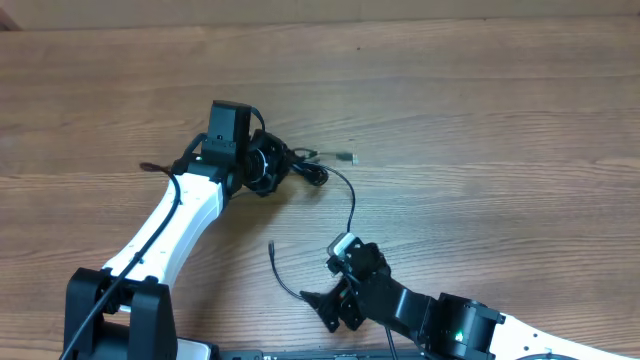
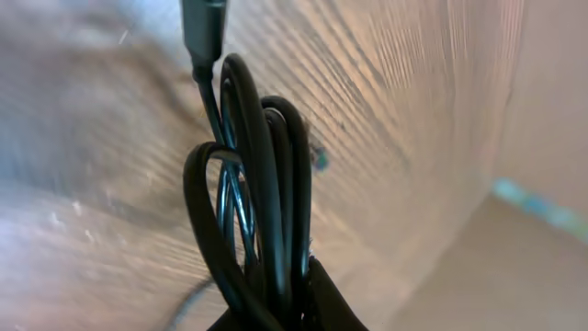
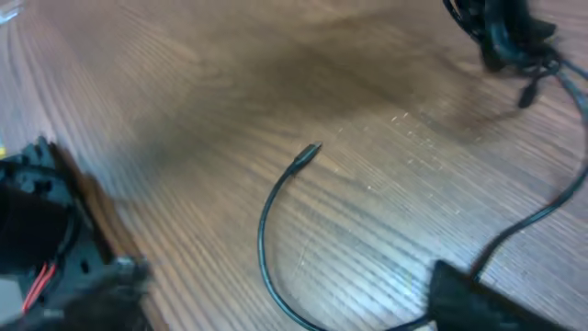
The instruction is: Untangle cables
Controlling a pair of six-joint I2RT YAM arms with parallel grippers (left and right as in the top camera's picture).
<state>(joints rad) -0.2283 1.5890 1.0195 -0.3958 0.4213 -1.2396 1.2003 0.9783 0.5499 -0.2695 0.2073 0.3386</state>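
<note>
The cables (image 1: 300, 166) are thin black cords bunched in a small knot left of the table's centre. My left gripper (image 1: 268, 165) is shut on that bundle. In the left wrist view the looped cords (image 2: 262, 211) stand up from the jaws (image 2: 280, 317), with a grey plug (image 2: 204, 28) on top. A silver plug end (image 1: 345, 156) sticks out to the right of the knot. One cord (image 1: 352, 205) runs down to my right gripper (image 1: 322, 305), which is open. In the right wrist view this cord (image 3: 266, 239) curves past the right finger (image 3: 473, 299), and its free plug (image 3: 306, 156) lies on the wood.
The wooden table (image 1: 480, 110) stretches to the far and right edges. The left arm's base (image 1: 110, 310) stands at the front left, and also shows at the left of the right wrist view (image 3: 37, 239). The right arm (image 1: 450, 325) lies along the front edge.
</note>
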